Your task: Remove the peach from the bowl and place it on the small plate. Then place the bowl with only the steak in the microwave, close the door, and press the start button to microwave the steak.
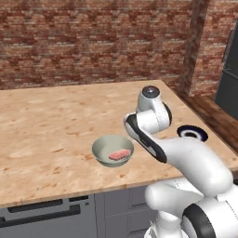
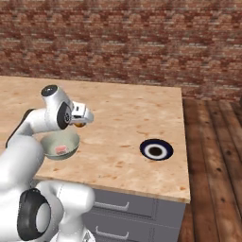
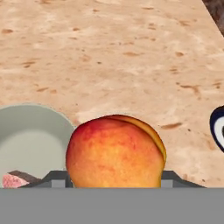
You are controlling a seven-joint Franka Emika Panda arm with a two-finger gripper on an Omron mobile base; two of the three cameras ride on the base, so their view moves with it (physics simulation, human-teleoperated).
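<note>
peach [image 3: 114, 151] sits between my jaws, clamped on either side, lifted clear above the bench [image 1: 51, 125] with the bowl [image 3: 30, 140] just off to one side below me. in the right base view my jaws [image 2: 80, 124] hang just above the bowl's [image 2: 59, 144] far rim, an orange sliver of fruit [image 2: 80, 125] peeking out under the hand. the steak [image 1: 119, 155] lies alone in the bowl [image 1: 113, 149], so that part looks done, i judge.

what's left of this step is the carry to the small plate [image 2: 156, 150], the dark-rimmed one with a white ring around a dark middle, well apart from the bowl toward the bench's right edge. i'd keep the grip steady, not squeeze harder, since round fruit can squirt out sideways. travel level and high enough to clear the bowl rim first, then cross over the bare bench. centre over the plate's dark middle before lowering, set the fruit down till it touches, then part slowly; a peach may roll, and the plate is shallow and near the edge
</note>
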